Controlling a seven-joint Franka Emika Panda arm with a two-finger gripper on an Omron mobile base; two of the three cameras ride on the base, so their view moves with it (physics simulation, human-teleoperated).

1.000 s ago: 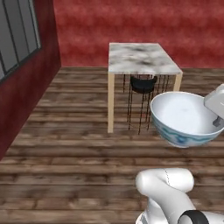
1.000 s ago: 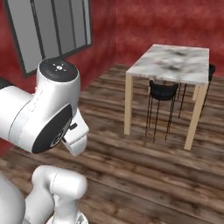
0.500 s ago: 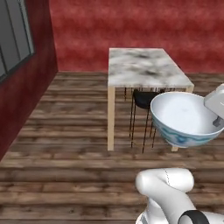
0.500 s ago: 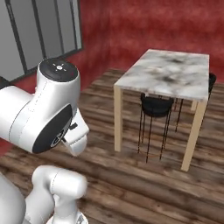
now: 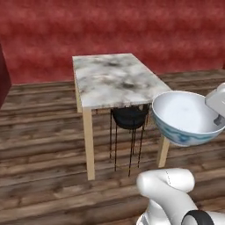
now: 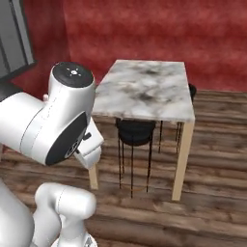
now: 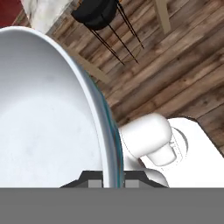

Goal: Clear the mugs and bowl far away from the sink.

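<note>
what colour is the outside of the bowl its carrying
White with a pale blue pattern on the outside of the bowl; plain white inside. Shows best in the left base view.

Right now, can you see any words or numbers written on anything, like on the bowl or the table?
None: no words or numbers can be read. The bowl carries just a blue pattern outside, the marble-topped table just grey veining, and the black stool is plain.

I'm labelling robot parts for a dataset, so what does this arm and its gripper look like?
The arm is glossy white with rounded, bulbous links and a dark grey disc-shaped joint cap edged by a black ring. A dark band circles the lower link. The gripper has two small dark finger tips on a grey base. No loose cables show.
</note>
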